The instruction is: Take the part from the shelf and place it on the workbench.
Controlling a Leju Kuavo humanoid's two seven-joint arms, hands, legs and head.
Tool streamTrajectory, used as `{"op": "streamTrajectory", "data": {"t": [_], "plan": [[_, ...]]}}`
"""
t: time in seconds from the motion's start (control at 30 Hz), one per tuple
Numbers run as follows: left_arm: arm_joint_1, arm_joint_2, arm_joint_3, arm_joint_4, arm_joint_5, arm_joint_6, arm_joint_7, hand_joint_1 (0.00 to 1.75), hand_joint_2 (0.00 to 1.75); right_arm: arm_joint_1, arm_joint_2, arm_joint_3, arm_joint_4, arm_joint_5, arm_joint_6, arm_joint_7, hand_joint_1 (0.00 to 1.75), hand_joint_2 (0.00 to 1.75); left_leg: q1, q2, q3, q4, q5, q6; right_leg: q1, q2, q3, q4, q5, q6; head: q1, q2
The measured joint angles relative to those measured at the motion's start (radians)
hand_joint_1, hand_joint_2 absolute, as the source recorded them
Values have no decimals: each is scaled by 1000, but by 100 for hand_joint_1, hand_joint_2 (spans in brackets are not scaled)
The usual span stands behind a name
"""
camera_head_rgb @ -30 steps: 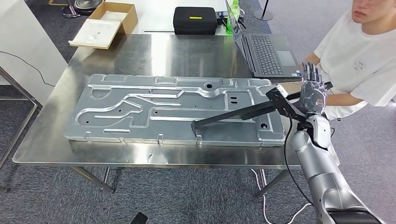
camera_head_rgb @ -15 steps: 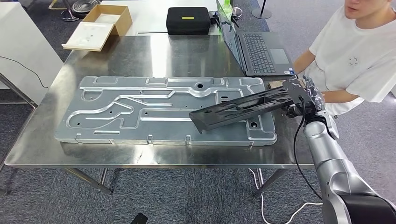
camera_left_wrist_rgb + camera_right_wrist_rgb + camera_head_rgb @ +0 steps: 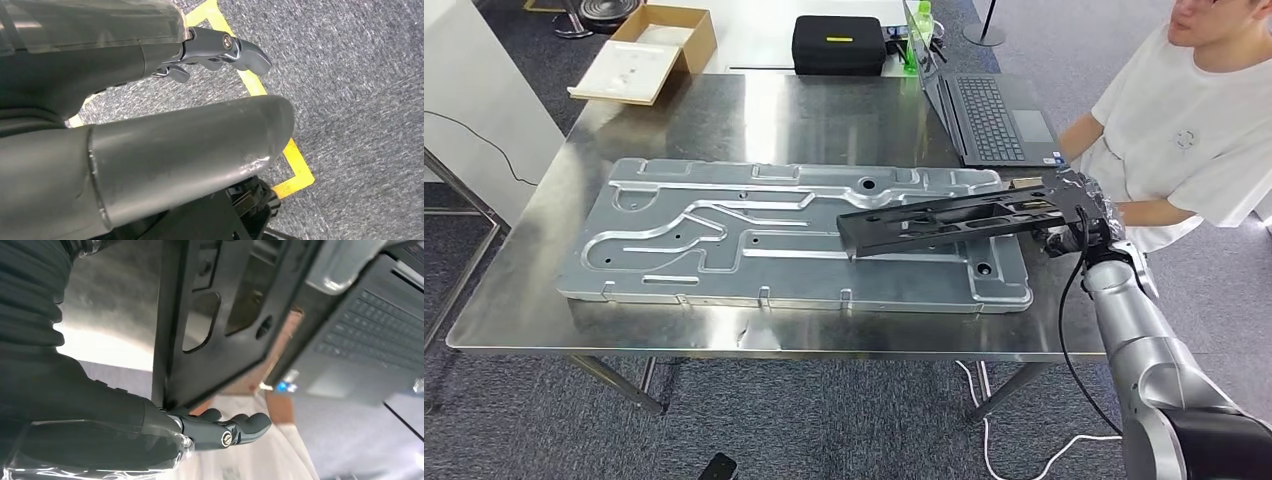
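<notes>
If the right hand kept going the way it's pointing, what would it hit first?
Probably the laptop: the right hand, holding the black part, points across the workbench toward it, though depth is unclear.

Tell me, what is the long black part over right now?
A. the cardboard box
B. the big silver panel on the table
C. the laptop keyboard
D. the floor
B: the black part, held by the right hand, stretches out over the silver panel on the table.
</notes>
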Motion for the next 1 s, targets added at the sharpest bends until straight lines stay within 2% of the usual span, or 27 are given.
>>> {"op": "streamTrajectory", "data": {"t": [0.03,0.1,0.17,0.23,0.3,0.37,0.4,0.43,0.47,0.5,0.57,0.63,0.67,0.73,0.8,0.9,0.93,0.97,1.0], "plan": [[0,0,0,0,-1,0,0,0,0,-4,-2,-1,6,-6,12,-1,0,175,0,0,0,3,-3,-3,-2,-1,34,-71,33,1,0,0],[-2,1,2,0,-2,-1,0,0,0,-14,-6,-2,19,-16,43,-2,0,175,-3,-1,-4,11,-8,-13,-1,-2,86,-180,67,-4,0,0],[-3,2,4,0,-4,-1,0,0,0,-21,-8,-2,32,-25,82,-2,0,175,-6,-2,-8,13,-9,-21,4,-1,96,-201,66,-14,0,0],[-3,2,4,0,-8,-2,0,0,0,-30,-10,-1,45,-41,150,-1,0,87,-4,-2,-9,17,-15,-31,3,0,96,-204,68,-27,-1,0],[-4,2,4,0,-12,-4,-1,0,0,-48,-15,-1,60,-68,251,-10,0,0,-1,-2,-30,66,-49,-39,2,0,98,-208,70,-39,-1,0],[-4,2,4,0,-13,-6,-2,0,0,-67,-26,0,78,-114,371,-36,0,0,0,-2,-82,180,-105,-43,5,1,99,-208,70,-47,-1,0],[-4,2,4,0,-14,-8,-3,0,0,-72,-33,0,87,-140,426,-53,0,44,1,-2,-108,235,-124,-43,8,1,99,-208,70,-48,-1,0],[-3,2,4,0,-15,-9,-3,0,0,-75,-39,0,95,-165,471,-71,0,87,1,-2,-124,266,-128,-42,10,1,99,-208,70,-49,-1,0],[-3,2,5,0,-15,-10,-4,0,0,-75,-46,0,102,-186,497,-97,0,131,0,-2,-124,263,-114,-39,12,1,100,-208,69,-49,-1,0],[-3,2,5,0,-14,-10,-6,0,0,-74,-49,2,104,-203,498,-136,0,175,-1,-2,-105,224,-86,-34,14,1,100,-207,69,-49,-1,0],[-4,3,9,0,-13,-8,-12,0,0,-59,-45,11,76,-219,416,-249,0,175,-6,-2,-44,100,-31,-21,17,1,101,-206,69,-49,0,0],[-4,3,14,0,-12,-5,-18,0,0,-22,-26,23,2,-222,278,-345,0,175,-11,-1,-7,24,-13,-15,18,1,100,-206,70,-44,0,0],[-2,3,16,0,-12,-3,-20,0,0,-1,-16,28,-40,-224,228,-366,0,175,-13,-1,-3,15,-15,-14,18,1,100,-207,72,-41,0,0],[-1,3,18,0,-13,-2,-21,0,0,39,1,38,-112,-234,191,-382,0,175,-11,1,3,2,-7,-8,15,1,102,-210,74,-31,-1,0],[-2,1,20,0,-17,-2,-21,0,0,76,11,45,-181,-259,183,-414,0,175,-6,1,12,-17,5,2,13,1,90,-178,48,-20,0,0],[0,0,20,0,-25,-3,-21,0,0,133,17,46,-284,-297,172,-476,0,175,-5,-3,13,-24,12,10,6,1,18,-17,-37,-7,0,0],[2,-1,20,0,-28,-3,-21,0,0,154,19,46,-317,-301,163,-489,0,175,-5,-4,13,-23,11,9,3,1,-1,23,-47,-3,0,0],[4,-1,20,0,-31,-3,-20,0,0,175,23,46,-350,-302,150,-500,0,175,-4,-4,12,-22,9,7,-1,0,-5,31,-39,1,0,0],[4,-2,20,0,-33,-3,-20,0,0,193,27,46,-383,-300,133,-507,0,175,-3,-5,12,-18,7,4,-5,-1,8,3,-15,5,0,0]]}}
